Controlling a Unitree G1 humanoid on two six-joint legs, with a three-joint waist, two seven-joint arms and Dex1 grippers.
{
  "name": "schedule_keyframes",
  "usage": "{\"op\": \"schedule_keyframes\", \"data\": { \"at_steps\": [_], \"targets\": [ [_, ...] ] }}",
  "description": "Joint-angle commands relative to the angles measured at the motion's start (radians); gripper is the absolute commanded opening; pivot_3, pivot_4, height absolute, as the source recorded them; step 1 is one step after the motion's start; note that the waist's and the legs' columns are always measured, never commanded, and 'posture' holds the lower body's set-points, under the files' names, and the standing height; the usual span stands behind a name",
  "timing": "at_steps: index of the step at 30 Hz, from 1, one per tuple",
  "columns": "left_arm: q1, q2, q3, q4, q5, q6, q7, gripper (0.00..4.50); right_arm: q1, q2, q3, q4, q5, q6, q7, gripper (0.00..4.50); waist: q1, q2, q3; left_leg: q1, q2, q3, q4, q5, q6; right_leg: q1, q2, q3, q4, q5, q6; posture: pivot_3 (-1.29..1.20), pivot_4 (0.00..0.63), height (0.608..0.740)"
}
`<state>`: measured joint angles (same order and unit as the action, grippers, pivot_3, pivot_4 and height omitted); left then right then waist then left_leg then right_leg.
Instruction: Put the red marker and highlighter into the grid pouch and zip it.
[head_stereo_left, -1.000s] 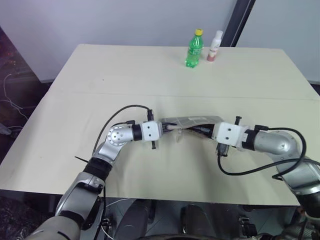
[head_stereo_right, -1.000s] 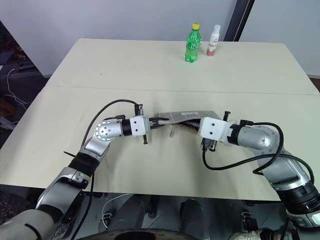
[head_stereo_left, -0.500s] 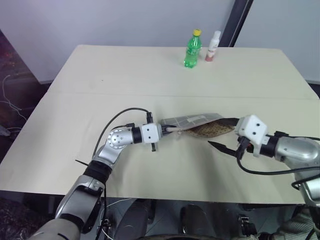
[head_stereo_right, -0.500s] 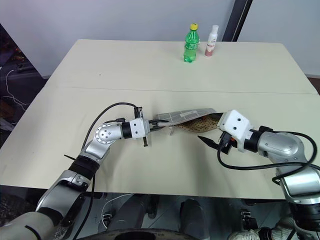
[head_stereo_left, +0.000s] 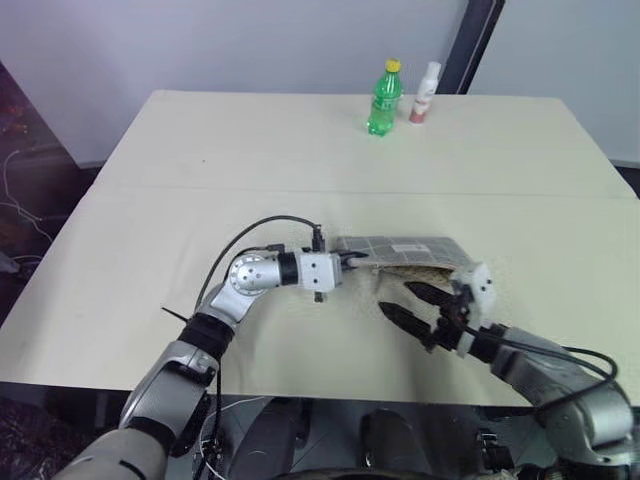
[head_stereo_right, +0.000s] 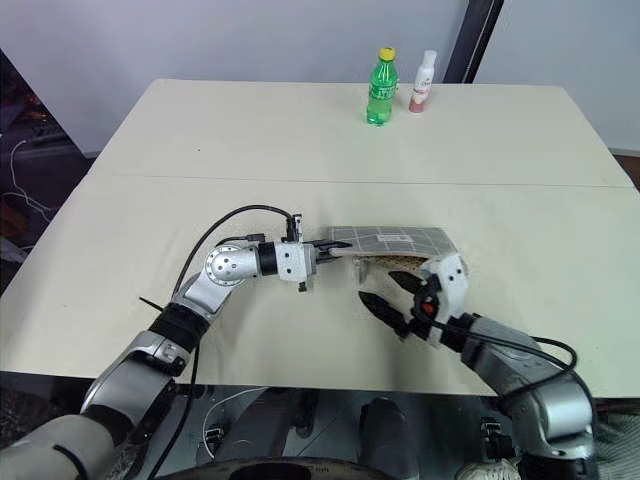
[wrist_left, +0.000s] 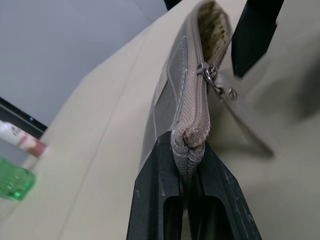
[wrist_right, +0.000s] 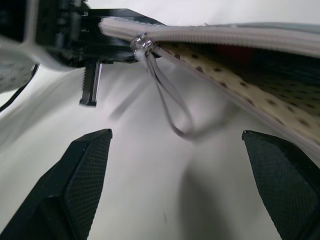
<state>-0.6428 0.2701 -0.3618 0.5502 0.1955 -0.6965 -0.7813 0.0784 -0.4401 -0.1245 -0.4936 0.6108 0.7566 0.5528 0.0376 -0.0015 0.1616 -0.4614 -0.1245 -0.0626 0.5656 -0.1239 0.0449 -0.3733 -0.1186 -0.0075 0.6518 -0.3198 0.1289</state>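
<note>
Two grippers attend the flat grey fabric grid pouch (head_stereo_left: 400, 248) on the beige worktop (head_stereo_left: 300, 150): left gripper (wrist_left: 186, 165) pinches its zip end, right gripper (head_stereo_left: 420, 304) gapes wide just beside the grey zip pull strap (wrist_right: 170, 107). Pinch that strap and draw it along the gaping mouth, keeping the left firm.

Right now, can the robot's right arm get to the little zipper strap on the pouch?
Probably yes. The right gripper is open beside the grid pouch, and the zip pull strap hangs free between its fingers, nothing blocking. The left gripper pinches the pouch's end.
</note>
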Motion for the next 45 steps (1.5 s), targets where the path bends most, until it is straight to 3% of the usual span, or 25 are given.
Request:
{"op": "schedule_keyframes", "data": {
  "at_steps": [1,5,8,9,11,17,18,28,32,34,35,39,42,43,45],
  "targets": [
    [-0.032,0.002,-0.015,0.0,0.038,-0.047,0.034,0.0,-0.061,0.072,0.019,0.012,0.024,-0.019,-0.047,4.31,0.001,0.0,0.0,0.0,0.0,0.0,0.0,0.0,0.0,0.0,0.0,0.0,0.0,0.001,0.001,0.0,0.15,0.74],
    [-0.032,0.015,-0.027,0.005,0.062,-0.074,0.051,0.0,-0.142,0.176,-0.008,0.048,0.117,0.021,-0.102,4.31,0.0,0.0,0.0,0.0,0.0,0.0,-0.001,0.0,0.0,-0.001,0.001,0.0,0.001,0.001,0.002,0.0,0.15,0.74],
    [-0.026,0.017,-0.029,0.004,0.064,-0.078,0.059,0.0,-0.165,0.192,0.005,0.066,0.127,0.031,-0.109,4.31,0.002,0.0,0.0,0.0,0.0,0.0,-0.002,0.0,0.0,-0.001,0.001,0.0,0.002,0.001,0.002,0.0,0.15,0.74],
    [-0.023,0.018,-0.029,0.0,0.064,-0.077,0.061,0.0,-0.164,0.194,0.011,0.067,0.137,0.042,-0.108,4.08,0.002,0.0,0.0,0.0,0.0,0.0,-0.002,0.0,0.0,-0.002,0.001,0.0,0.002,0.001,0.002,0.0,0.15,0.74],
    [-0.018,0.019,-0.029,-0.006,0.064,-0.073,0.066,0.0,-0.15,0.173,0.04,0.059,0.13,0.052,-0.09,3.44,0.001,0.0,0.0,0.0,0.0,0.0,-0.002,0.0,0.0,-0.002,0.001,0.0,0.002,0.001,0.002,0.0,0.15,0.74],
    [-0.005,0.028,-0.027,-0.009,0.058,-0.07,0.077,0.0,-0.116,0.095,-0.006,0.059,0.126,0.041,-0.072,0.39,0.0,0.001,0.0,0.0,0.0,0.0,-0.003,0.0,0.0,-0.003,0.001,0.0,0.003,0.001,0.002,0.0,0.15,0.74],
    [-0.004,0.031,-0.025,-0.007,0.058,-0.071,0.079,0.0,-0.111,0.071,-0.027,0.063,0.126,0.037,-0.067,0.07,0.0,0.001,0.0,0.0,0.0,0.0,-0.003,0.0,0.0,-0.003,0.001,0.0,0.003,0.001,0.002,0.0,0.15,0.74],
    [-0.025,0.068,-0.001,0.055,0.055,-0.082,0.119,0.0,0.056,-0.283,-0.324,0.217,0.055,-0.045,0.105,0.07,0.003,0.001,0.0,0.0,0.0,0.001,-0.002,0.0,0.0,-0.002,0.0,0.0,0.002,0.001,0.002,0.0,0.15,0.74],
    [-0.037,0.068,0.006,0.095,0.007,-0.071,0.081,0.0,0.096,-0.337,-0.36,0.25,0.021,-0.097,0.148,0.07,-0.003,0.001,0.0,0.001,0.001,0.001,-0.002,0.0,0.0,-0.001,0.0,0.001,0.002,0.001,0.002,0.0,0.15,0.74],
    [-0.037,0.054,0.018,0.099,-0.074,-0.025,0.014,0.0,0.104,-0.328,-0.355,0.221,0.029,-0.112,0.153,0.66,-0.002,0.001,-0.001,0.001,0.001,0.001,-0.002,0.0,0.0,-0.001,0.0,0.001,0.002,0.001,0.002,0.0,0.15,0.74],
    [-0.037,0.049,0.025,0.098,-0.103,-0.011,-0.005,0.34,0.109,-0.324,-0.354,0.205,0.041,-0.111,0.163,0.98,-0.001,0.001,-0.001,0.001,0.001,0.001,-0.002,0.0,0.0,-0.001,0.0,0.001,0.002,0.001,0.002,0.0,0.15,0.74],
    [-0.01,0.037,0.045,0.031,-0.242,0.103,-0.139,1.99,0.125,-0.315,-0.368,0.127,0.089,-0.103,0.194,3.0,-0.001,0.001,0.0,0.001,0.001,0.001,-0.001,0.0,0.0,-0.001,0.0,0.001,0.002,0.001,0.002,0.0,0.15,0.74],
    [0.007,0.06,0.095,0.002,-0.267,0.129,-0.125,3.57,0.198,-0.359,-0.407,0.045,0.124,-0.117,0.309,4.5,0.002,0.001,0.0,0.0,0.001,0.001,0.0,0.0,0.0,0.0,0.0,0.0,0.002,0.001,0.002,0.0,0.15,0.74],
    [0.012,0.073,0.114,-0.001,-0.278,0.141,-0.123,4.03,0.214,-0.368,-0.424,0.031,0.13,-0.12,0.332,4.5,0.001,0.001,0.0,0.0,0.001,0.001,0.001,0.0,0.0,0.0,0.0,0.0,0.002,0.001,0.002,0.0,0.15,0.74],
    [0.024,0.096,0.148,-0.016,-0.309,0.182,-0.131,4.03,0.23,-0.379,-0.445,0.019,0.113,-0.142,0.346,4.5,-0.001,0.001,0.0,0.0,0.001,0.001,0.002,0.0,0.001,0.001,0.0,0.0,0.002,0.001,0.002,0.0,0.15,0.74]
  ]
}}
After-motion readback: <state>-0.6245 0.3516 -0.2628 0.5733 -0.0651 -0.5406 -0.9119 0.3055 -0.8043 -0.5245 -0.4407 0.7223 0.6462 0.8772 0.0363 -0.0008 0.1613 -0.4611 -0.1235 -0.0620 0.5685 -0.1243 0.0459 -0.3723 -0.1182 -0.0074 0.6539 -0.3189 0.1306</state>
